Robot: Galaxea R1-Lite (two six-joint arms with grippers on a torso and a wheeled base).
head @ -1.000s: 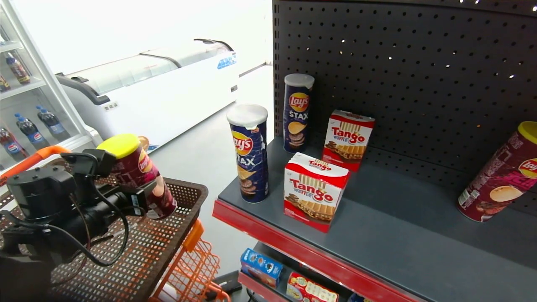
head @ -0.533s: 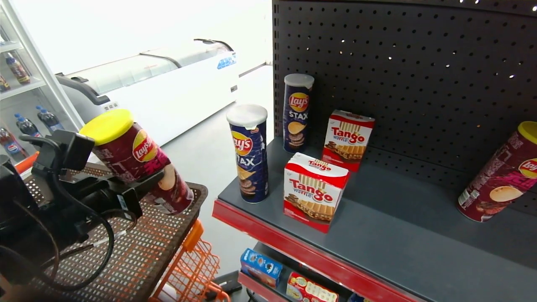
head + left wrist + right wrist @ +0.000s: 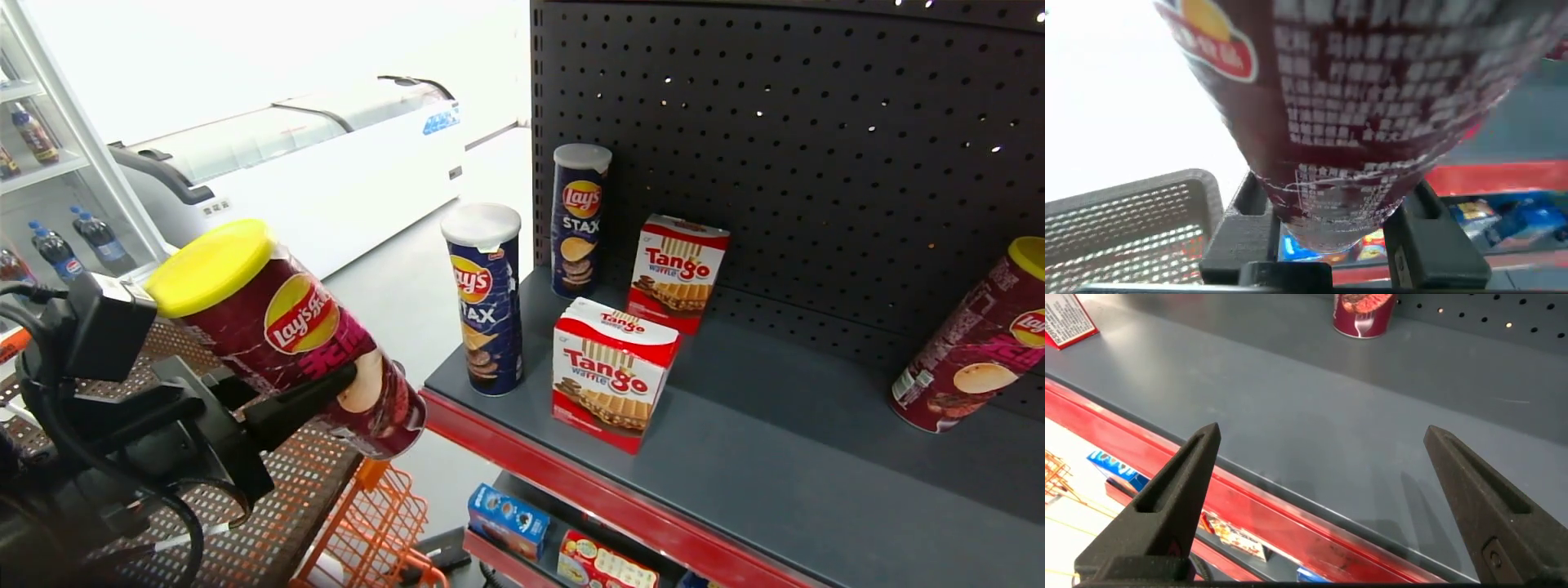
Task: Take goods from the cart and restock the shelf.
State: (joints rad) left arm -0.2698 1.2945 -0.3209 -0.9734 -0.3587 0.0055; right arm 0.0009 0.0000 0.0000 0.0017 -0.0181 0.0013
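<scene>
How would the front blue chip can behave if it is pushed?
The front blue chip can is tall and narrow, so it would probably tip easily. It stands near the shelf edge and might fall off. Lying down, it would likely roll.

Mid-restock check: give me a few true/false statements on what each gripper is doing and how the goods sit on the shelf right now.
1. The left gripper is shut on the maroon chip can with the yellow lid. True.
2. The right gripper is open above the shelf. True.
3. The maroon chip can already stands on the shelf. False: it is held tilted in the air, to the left of the shelf's red front edge.
4. Both wafer boxes lie flat. False: the front wafer box and the rear wafer box stand upright.
5. The front blue can and the rear blue can stand upright at the shelf's left end. True.
</scene>
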